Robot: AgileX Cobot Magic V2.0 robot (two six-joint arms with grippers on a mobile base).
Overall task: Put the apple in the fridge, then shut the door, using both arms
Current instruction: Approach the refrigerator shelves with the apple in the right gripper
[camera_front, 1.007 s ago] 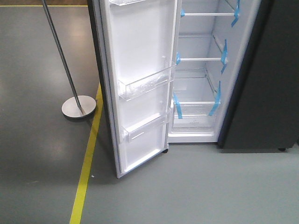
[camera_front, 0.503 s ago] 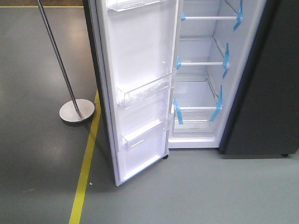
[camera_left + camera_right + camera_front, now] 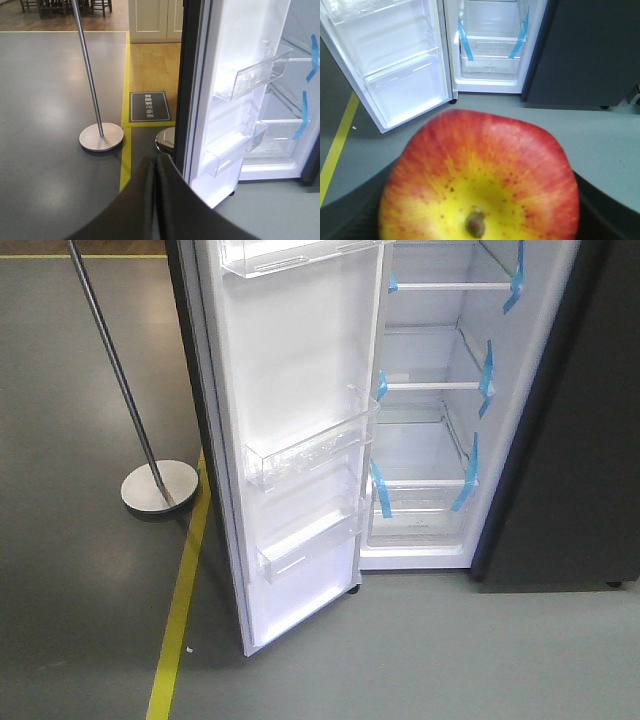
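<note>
**Right wrist view, nearest.** The apple (image 3: 480,180) fills the lower frame, stalk end toward the camera. It is red over the shoulders, yellow with fine red flecks around a short brown stalk. Dark fingers (image 3: 607,215) of the right gripper (image 3: 480,212) show on either side of it. The jaws appear closed around its widest part, spread to about the apple's full width. The apple is held out in front of the fridge (image 3: 425,340), above the grey floor (image 3: 450,660) and well short of the shelves.

**Handling, as judged.** The fruit is likely firm and fairly light, with a smooth waxy skin that could slip. It would bruise under a hard squeeze. A hold across the broad middle suits it best.

**Left wrist view.** The left gripper (image 3: 155,200) has its jaws pressed together along a single seam, with nothing between them. It sits to the outer side of the open door (image 3: 300,350).

**Front view, farther.** The door stands wide open, its white inner face carrying clear bins (image 3: 310,445). Inside the fridge are glass shelves, a clear drawer (image 3: 420,505) and strips of blue tape (image 3: 381,490). No apple lies in it yet. Beyond the door's outer side, a yellow line (image 3: 180,610) crosses the floor near a pole stand (image 3: 160,485).
</note>
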